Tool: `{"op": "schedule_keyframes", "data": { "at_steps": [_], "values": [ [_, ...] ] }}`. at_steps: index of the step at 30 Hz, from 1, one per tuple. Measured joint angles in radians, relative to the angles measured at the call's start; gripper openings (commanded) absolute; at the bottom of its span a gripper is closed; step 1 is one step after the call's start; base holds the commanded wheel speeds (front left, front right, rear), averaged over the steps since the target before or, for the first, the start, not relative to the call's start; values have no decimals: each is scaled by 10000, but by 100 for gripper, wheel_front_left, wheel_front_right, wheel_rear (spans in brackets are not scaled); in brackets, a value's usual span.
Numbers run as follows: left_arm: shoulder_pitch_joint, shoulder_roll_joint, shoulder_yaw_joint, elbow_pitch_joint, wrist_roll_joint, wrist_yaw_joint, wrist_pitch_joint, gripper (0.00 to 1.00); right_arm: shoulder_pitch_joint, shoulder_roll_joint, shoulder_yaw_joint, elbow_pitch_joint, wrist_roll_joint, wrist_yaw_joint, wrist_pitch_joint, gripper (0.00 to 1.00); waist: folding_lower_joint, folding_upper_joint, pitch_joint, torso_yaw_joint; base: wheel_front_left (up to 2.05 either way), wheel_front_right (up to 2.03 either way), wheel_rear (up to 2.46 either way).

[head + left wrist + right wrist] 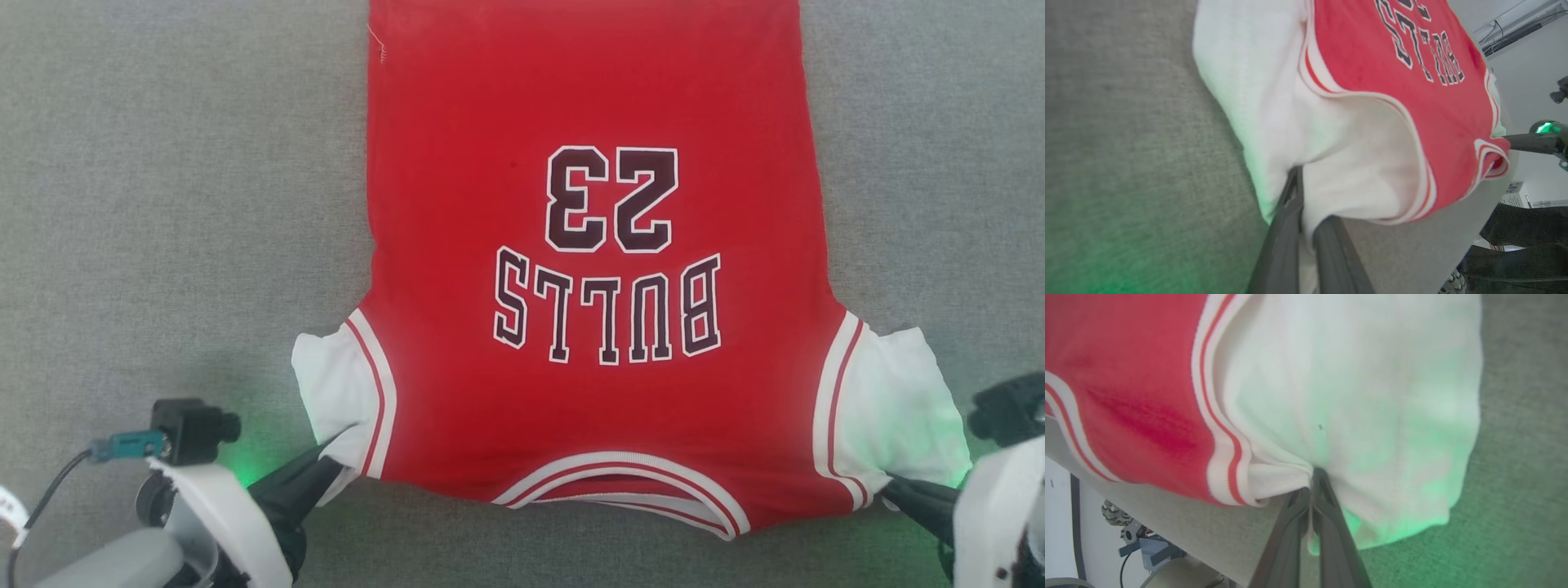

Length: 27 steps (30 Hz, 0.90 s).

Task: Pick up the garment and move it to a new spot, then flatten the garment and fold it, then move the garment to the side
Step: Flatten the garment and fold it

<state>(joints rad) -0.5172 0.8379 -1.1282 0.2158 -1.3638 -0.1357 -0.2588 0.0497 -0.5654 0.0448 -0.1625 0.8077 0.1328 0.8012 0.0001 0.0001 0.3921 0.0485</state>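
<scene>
Head view: left gripper (343, 449) and right gripper (888, 487) each pinch a white sleeve of the garment (588, 245), which lies flat on the grey tabletop (163, 204), long axis running away from them. Left wrist view: fingers (1284, 237) clamp sleeve cloth. Right wrist view: fingers (1331, 522) likewise.

A grey cloth-covered table (163, 204) carries a red jersey (457, 204) spread flat at its middle, collar near, hem far, white sleeves left and right.
</scene>
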Motion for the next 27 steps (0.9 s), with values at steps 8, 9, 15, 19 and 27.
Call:
{"op": "schedule_keyframes", "data": {
  "at_steps": [8,9,15,19,27],
  "values": [
    [-252,-278,-86,257,61,-25,-71,0,-254,-36,144,-614,-71,6,-173,100,0,0,243,19,0,0,0],
    [-254,-293,-52,217,82,-25,-73,0,-238,-81,31,-943,-13,4,-52,100,-1,0,268,43,0,0,0],
    [-262,-393,153,-104,454,-19,-105,0,-385,-679,-1708,-2790,476,-23,1367,100,-1,0,496,299,0,0,0],
    [-483,-673,184,-267,756,6,-117,0,-1838,-1043,-2627,-2941,855,-21,2481,100,-1,0,733,653,0,0,0],
    [-1149,-1285,86,-546,1172,6,-127,0,-7684,-855,-1881,291,-1216,-23,2980,100,-1,0,1495,1554,0,0,0]
  ]
}}
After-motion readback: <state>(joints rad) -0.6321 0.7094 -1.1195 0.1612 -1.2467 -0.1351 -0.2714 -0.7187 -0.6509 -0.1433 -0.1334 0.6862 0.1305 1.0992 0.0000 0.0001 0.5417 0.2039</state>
